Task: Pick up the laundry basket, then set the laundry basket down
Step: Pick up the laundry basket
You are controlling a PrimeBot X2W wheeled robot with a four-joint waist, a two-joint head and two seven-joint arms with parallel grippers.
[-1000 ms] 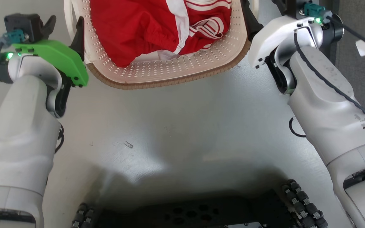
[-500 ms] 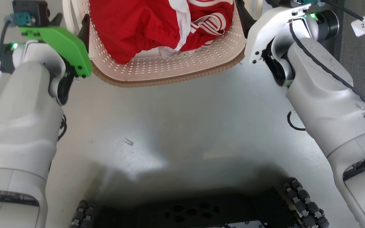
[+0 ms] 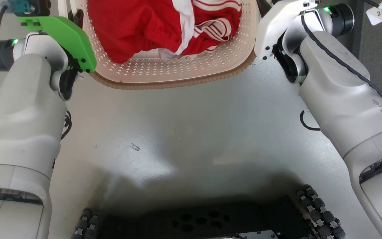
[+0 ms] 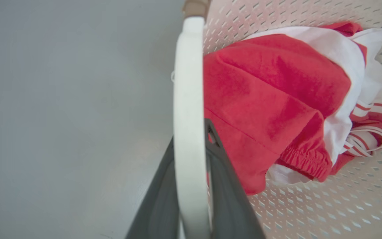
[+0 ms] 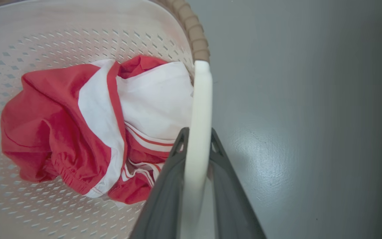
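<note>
Left gripper (image 4: 191,139) fingers pinch one white loop handle (image 4: 187,83) of the cream perforated plastic laundry basket (image 3: 177,71) with a brown woven rim; right gripper (image 5: 198,132) fingers pinch the other. The basket is between both arms, with smooth grey floor (image 3: 191,132) around it.

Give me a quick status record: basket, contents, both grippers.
basket: cream, perforated, brown rim, between both arms, above grey floor
contents: red-and-white clothes, bunched inside
left gripper: fingers clamped either side of left handle
right gripper: fingers clamped either side of right handle
lifted or resting: cannot tell
</note>
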